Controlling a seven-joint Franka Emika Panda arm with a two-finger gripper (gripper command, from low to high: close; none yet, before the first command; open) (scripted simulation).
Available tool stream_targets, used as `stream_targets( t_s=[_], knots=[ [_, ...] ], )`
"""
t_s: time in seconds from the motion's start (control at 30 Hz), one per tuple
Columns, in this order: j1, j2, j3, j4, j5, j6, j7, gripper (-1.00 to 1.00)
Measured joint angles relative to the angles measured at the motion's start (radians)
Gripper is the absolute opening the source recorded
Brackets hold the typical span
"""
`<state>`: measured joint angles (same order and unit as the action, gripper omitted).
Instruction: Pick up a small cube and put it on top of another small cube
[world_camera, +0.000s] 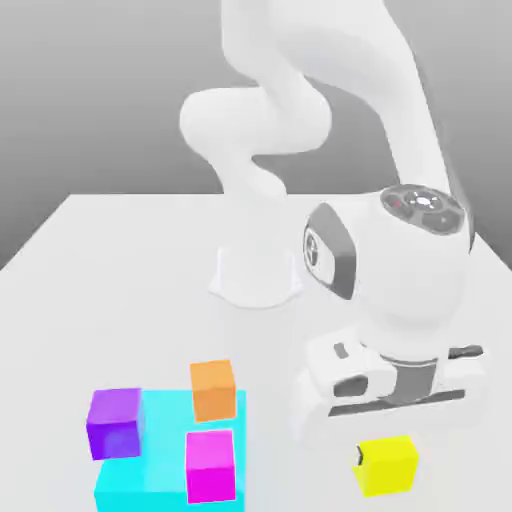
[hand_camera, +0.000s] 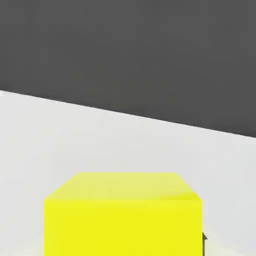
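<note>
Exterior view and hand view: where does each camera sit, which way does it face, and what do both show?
Exterior view: off the arm, raised, facing the white arm's base across the white table; it shows most of the arm, its gripper down at the small bright yellow cube, and the orange cube, purple cube and magenta cube around the flat cyan block.
Hand view: on the hand, low, looking down at the table and the yellow cube close up; a dark finger edge peeks beside it.
Shared: the yellow cube and table.
</note>
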<state>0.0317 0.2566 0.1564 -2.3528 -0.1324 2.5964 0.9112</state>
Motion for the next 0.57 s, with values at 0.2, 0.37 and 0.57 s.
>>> stream_targets(
  t_s=[0.2,0.37,0.57],
  knots=[
    [-0.099,-0.114,-0.055,0.035,0.05,-0.146,-0.167,-1.0],
    [-0.186,-0.178,-0.089,0.054,0.124,-0.22,-0.316,-1.0],
    [-0.187,-0.101,-0.09,0.032,0.12,-0.121,-0.322,1.0]
  ],
)
